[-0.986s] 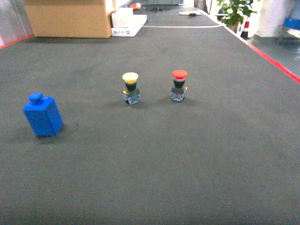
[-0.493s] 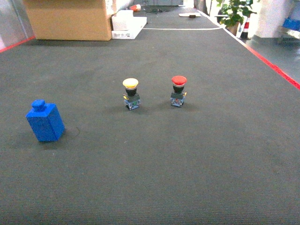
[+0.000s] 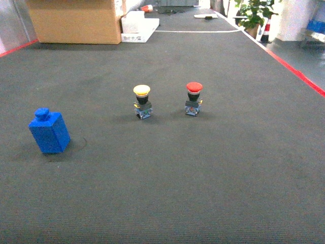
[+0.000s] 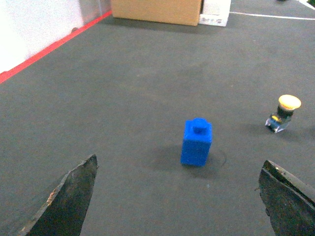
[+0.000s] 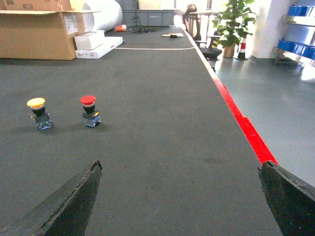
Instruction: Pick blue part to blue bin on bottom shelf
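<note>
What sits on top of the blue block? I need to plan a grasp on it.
A small round blue stud rises from the top face of the blue rectangular plastic block; nothing else rests on it. Its underside, on the dark grey mat, is hidden.

Both wrist views show dark, wedge-shaped fingers [image 4: 69, 199] with scuffed, chipped edges [image 5: 74, 199]

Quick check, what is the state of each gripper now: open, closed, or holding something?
Left gripper: open, holding nothing; the blue part stands ahead of it on the mat.
Right gripper: open, holding nothing.
</note>
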Tool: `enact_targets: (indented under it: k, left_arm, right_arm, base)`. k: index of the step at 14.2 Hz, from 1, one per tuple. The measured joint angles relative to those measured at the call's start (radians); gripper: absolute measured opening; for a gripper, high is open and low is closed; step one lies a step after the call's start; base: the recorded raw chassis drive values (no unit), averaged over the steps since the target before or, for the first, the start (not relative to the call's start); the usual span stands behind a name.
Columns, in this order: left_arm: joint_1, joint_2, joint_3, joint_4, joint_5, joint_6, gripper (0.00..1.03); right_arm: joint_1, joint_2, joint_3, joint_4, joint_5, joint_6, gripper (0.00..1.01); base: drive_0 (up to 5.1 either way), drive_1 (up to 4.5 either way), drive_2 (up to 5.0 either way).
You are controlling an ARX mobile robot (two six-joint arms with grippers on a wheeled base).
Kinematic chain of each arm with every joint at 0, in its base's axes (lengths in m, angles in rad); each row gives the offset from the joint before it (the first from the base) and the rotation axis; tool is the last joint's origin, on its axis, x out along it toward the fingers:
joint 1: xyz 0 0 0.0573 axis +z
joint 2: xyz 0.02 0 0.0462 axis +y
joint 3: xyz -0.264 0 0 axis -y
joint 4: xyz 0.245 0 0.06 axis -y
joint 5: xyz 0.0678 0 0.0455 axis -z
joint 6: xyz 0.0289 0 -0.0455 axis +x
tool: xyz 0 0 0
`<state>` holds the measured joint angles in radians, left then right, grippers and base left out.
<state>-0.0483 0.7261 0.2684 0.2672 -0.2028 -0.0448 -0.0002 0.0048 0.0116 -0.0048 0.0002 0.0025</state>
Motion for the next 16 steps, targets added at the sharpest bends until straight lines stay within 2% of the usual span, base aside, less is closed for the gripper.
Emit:
enact_targets:
  k: [2,3,6,10,11,16]
  left_arm:
    - [0.032,0.337,0.085,0.187,0.102,0.010,0.98]
    - [0.032,0.476,0.103,0.256,0.135,0.020,0.98]
    - [0.033,0.757,0.193,0.412,0.183,0.034,0.98]
    - [0.053,0.993,0.269,0.515,0.200,0.072,0.98]
    - [0.061,1.100,0.338,0.551,0.212,0.088,0.98]
    - [0.072,1.303,0.496,0.557,0.225,0.105,0.98]
  right_arm:
    - [0.000,0.000,0.000,0.000,0.000,0.000,0.98]
    - [0.000,0.000,0.000,0.000,0.000,0.000,0.98]
    - [0.000,0.000,0.000,0.000,0.000,0.000,0.98]
    - [0.000,0.000,0.000,0.000,0.000,0.000,0.98]
    - [0.000,0.000,0.000,0.000,0.000,0.000,0.98]
    - [0.000,0.000,0.000,0.000,0.000,0.000,0.98]
  base:
    - [0.0,0.00,0.0]
    - [0.0,0.00,0.0]
    - [0.0,0.00,0.0]
    - [0.0,0.00,0.0]
    - [0.0,0.00,0.0]
    - [0.0,0.00,0.0]
